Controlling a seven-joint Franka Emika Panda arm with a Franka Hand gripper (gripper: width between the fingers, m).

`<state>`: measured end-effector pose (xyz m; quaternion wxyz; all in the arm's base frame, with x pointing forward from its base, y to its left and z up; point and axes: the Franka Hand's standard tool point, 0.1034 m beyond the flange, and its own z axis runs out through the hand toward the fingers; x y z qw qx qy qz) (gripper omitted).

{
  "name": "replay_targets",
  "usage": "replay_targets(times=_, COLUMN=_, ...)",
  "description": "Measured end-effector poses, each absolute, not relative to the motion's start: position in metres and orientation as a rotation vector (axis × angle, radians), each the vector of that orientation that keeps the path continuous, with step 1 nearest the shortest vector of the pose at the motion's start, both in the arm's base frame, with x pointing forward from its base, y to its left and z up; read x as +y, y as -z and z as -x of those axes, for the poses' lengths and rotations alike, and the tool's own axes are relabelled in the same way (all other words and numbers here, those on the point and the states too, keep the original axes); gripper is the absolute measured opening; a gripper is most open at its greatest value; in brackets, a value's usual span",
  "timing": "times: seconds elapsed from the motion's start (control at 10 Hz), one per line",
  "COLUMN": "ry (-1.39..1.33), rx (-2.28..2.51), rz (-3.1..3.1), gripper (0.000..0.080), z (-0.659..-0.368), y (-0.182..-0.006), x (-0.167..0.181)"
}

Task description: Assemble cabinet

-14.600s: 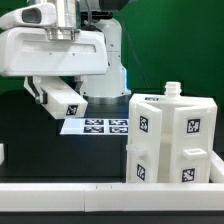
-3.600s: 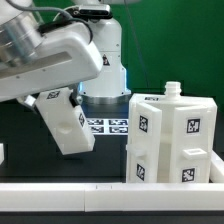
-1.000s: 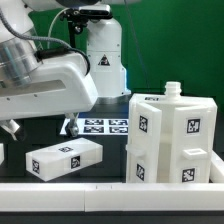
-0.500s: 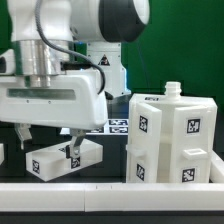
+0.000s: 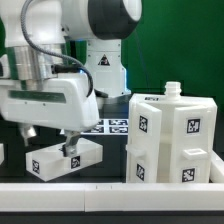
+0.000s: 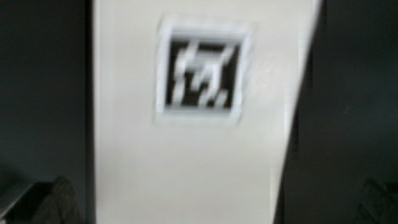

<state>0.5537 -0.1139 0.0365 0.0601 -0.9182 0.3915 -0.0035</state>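
- Fingers: I am reading the gripper (image 5: 47, 141) as spread wide, one dark fingertip (image 5: 29, 135) at about 10 o'clock from the loose cabinet block (image 5: 62, 158) and the other reaching down onto its top at about 1 o'clock. I am seeing no squeeze on the block, and I cannot tell whether the nearer tip is touching it.
- Wrist view: the camera is looking straight down onto the block's long white face (image 6: 205, 150), blurred, with a square black-and-white tag (image 6: 201, 75) on it and dark table on both long sides. I am judging from this that the fingers are standing astride the narrow width.
- Block: it is lying flat on the black table (image 5: 110, 165), well toward the exterior view's left, apart from the main cabinet body (image 5: 172, 140).
- Cabinet body: it is standing upright at about 3 o'clock from the block, a boxy white stack of tagged panels with a small round knob (image 5: 172, 91) on top.
- Handling, as I judge it: the block is looking like stiff, light, hollow plastic with smooth, rather slippery faces. I am favouring a hold across the two long sides near mid-length, so that it is not swinging or slipping out when lifted.
- Background: the marker board (image 5: 113, 126) is lying flat behind the gripper, at about 12 o'clock from the block.
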Motion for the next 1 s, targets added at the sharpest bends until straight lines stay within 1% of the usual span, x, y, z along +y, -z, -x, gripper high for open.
replay_targets(times=0.1, ry=-0.038, rx=1.209, rz=2.761, gripper=0.0795, z=-0.547, y=-0.035, x=-0.110)
replay_targets(times=0.4, ry=-0.032, rx=1.216, rz=2.775, gripper=0.0795, z=-0.540, y=-0.018, x=-0.107)
replay_targets(times=0.7, ry=-0.038, rx=1.213, rz=2.787, gripper=0.0795, z=-0.537, y=-0.009, x=-0.105)
replay_targets(times=0.9, ry=-0.008, rx=1.214, rz=2.797, gripper=0.0795, z=-0.539, y=-0.006, x=-0.107)
replay_targets(times=1.0, ry=-0.009, rx=1.214, rz=2.797, gripper=0.0666, z=-0.539, y=-0.006, x=-0.107)
